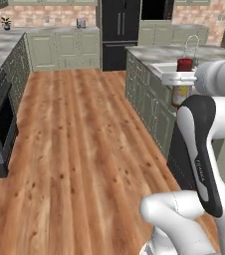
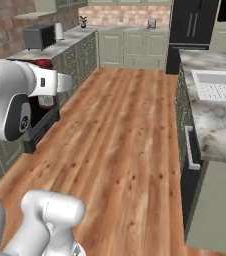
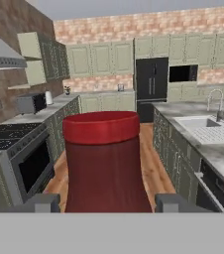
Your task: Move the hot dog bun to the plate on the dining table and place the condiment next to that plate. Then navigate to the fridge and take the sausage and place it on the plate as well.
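My gripper (image 3: 102, 202) is shut on the condiment (image 3: 104, 163), a dark red-brown bottle with a red cap that stands upright between the two finger tips. From the left base the condiment (image 1: 184, 64) hangs in the hand (image 1: 180, 78) beside the dining table (image 1: 157, 52), a marble island with a white sink. From the right base its red cap (image 2: 44, 63) peeks out behind the hand (image 2: 55, 82). The black fridge (image 3: 151, 84) stands shut at the far end of the room. The plate, the hot dog bun and the sausage are out of view.
A wide wooden floor (image 1: 84, 149) runs between the island and the left counter. A stove with an oven (image 3: 27, 163) and a microwave (image 2: 39, 36) line the left side. The island's marble edge (image 2: 212, 130) lies close on the right, with a steel faucet (image 3: 215, 101).
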Controlling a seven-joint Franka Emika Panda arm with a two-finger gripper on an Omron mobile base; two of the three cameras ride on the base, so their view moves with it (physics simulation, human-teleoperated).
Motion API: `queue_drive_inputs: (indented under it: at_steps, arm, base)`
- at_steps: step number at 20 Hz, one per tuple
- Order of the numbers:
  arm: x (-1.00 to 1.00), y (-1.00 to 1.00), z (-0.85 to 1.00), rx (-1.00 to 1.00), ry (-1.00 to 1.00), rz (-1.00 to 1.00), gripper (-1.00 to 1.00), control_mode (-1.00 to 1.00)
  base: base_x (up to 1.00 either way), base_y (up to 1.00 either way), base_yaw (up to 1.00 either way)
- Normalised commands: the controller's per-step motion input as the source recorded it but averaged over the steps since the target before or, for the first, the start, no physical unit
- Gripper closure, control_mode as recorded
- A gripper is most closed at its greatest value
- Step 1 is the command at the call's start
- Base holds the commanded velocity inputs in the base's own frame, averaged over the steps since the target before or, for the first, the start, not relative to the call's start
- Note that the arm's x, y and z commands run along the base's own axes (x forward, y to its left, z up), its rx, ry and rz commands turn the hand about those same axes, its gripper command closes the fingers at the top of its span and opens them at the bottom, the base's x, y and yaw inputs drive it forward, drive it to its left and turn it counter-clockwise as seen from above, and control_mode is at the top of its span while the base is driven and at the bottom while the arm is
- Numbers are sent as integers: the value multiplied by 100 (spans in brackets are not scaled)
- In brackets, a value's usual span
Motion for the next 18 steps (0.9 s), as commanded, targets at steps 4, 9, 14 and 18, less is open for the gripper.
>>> queue_drive_inputs:
  at_steps: [4,9,14,18]
  arm:
    - [0,0,0,0,0,0,100,100]
    - [0,0,0,0,0,0,100,100]
    - [0,0,0,0,0,0,100,100]
    - [0,0,0,0,0,0,100,100]
  base:
    - [-27,-100,-14]
    - [0,-100,-4]
    - [0,-100,-1]
    - [0,-100,0]
